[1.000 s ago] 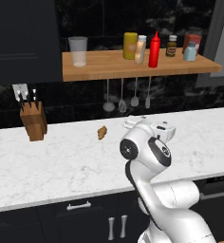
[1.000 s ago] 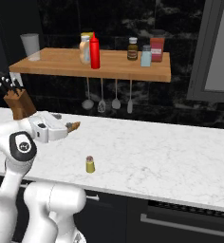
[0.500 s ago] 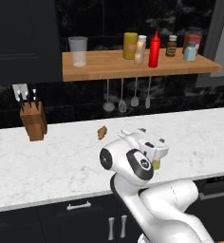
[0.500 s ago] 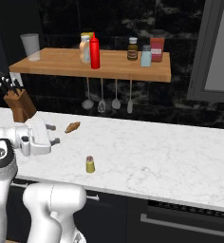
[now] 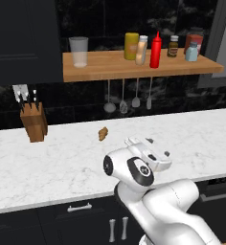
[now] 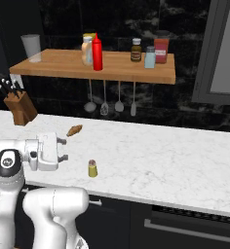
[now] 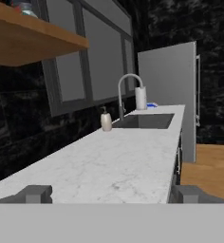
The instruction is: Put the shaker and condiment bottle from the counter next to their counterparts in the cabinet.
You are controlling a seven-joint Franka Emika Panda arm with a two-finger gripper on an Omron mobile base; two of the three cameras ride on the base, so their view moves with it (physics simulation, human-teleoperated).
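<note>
Your gripper (image 6: 63, 150) is fully spread and holds nothing. In the hand view both fingertips (image 7: 34, 193) sit far apart with only bare marble between them.

The shaker (image 6: 92, 168) stands upright on the surface (image 6: 165, 155), near the front edge. In the right base view it sits just off the gripper, lower and toward the camera's right. Its long axis is vertical, grey cap up.

The key relation: the hand points level along the surface toward the sink (image 7: 144, 121) and faucet (image 7: 128, 92), not down at the shaker. My read is you need to tip the hand down, or drop it so the fingers straddle the shaker from the side. Either way it is a short reach.

The condiment bottle (image 5: 141, 50) looks already placed on the cabinet (image 5: 110, 67), between the yellow container (image 5: 131, 46) and the red squeeze bottle (image 5: 155, 50), touching or nearly so. The pale-blue shaker (image 5: 192, 51) stands toward the far right end of that shelf, beside a small dark-brown bottle (image 5: 173, 46). That is where the olive one should end up, I'd say.

The knife block (image 5: 33, 123) and the small brown item (image 5: 103, 133) on the marble are well clear.
</note>
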